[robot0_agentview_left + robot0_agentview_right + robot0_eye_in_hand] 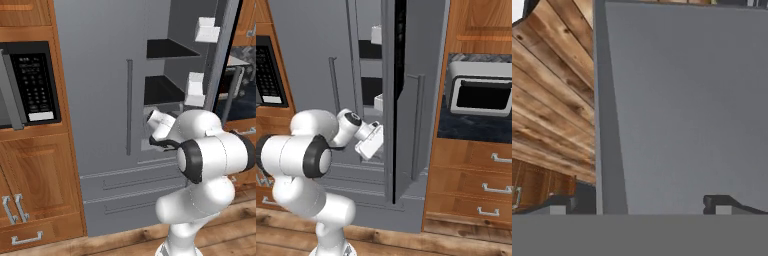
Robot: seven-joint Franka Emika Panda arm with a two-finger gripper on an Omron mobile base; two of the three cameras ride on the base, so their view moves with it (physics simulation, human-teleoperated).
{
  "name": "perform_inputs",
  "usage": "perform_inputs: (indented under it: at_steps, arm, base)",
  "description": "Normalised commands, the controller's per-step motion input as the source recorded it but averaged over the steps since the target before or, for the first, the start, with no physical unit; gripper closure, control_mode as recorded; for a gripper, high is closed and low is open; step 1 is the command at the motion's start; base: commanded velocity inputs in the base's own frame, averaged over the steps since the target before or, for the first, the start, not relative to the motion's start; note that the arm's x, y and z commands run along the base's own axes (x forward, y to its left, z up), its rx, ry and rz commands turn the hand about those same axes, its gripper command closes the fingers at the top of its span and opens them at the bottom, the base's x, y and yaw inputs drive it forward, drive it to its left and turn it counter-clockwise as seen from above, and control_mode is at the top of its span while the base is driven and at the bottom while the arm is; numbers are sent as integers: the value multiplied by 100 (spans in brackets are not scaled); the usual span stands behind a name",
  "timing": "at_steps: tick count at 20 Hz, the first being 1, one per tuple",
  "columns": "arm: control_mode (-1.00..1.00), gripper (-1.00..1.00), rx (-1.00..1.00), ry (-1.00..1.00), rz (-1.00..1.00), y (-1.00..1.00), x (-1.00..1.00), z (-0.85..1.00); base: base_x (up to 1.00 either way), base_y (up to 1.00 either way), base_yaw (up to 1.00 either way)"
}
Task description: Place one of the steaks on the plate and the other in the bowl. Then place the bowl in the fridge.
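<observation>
A black-fronted microwave sat at the far left, set into wooden cabinets. To its right stood the tall grey fridge, its left door shut with a long vertical bar handle. Further right, the fridge's right door hung open, showing black shelves and white door bins. The white robot arm reached toward that opening at about drawer height. Its gripper faced a plain grey fridge panel, the two dark fingertips spread wide apart with nothing between them. At the far right, a toaster oven rested on a dark counter. The steaks, plate and bowl could not be located.
</observation>
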Motion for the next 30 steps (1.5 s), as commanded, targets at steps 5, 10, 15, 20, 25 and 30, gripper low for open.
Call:
perform_inputs:
  at_steps: [5, 10, 15, 20, 25, 30]
  arm:
    - [-100, -100, -7, 2, 3, -97, -77, 15]
    - [-100, -100, 0, 0, 15, -100, -17, 30]
    - [-100, -100, 0, -4, 35, 22, 17, 2]
    - [-100, -100, -6, 0, 30, 100, 18, 0]
    - [-100, -100, 50, -18, -27, 55, 46, -11]
    - [-100, -100, 70, -38, -63, 0, 22, -12]
  base:
    - [0, 0, 0]
    - [0, 0, 0]
    - [0, 0, 0]
    - [0, 0, 0]
    - [0, 0, 0]
    - [0, 0, 0]
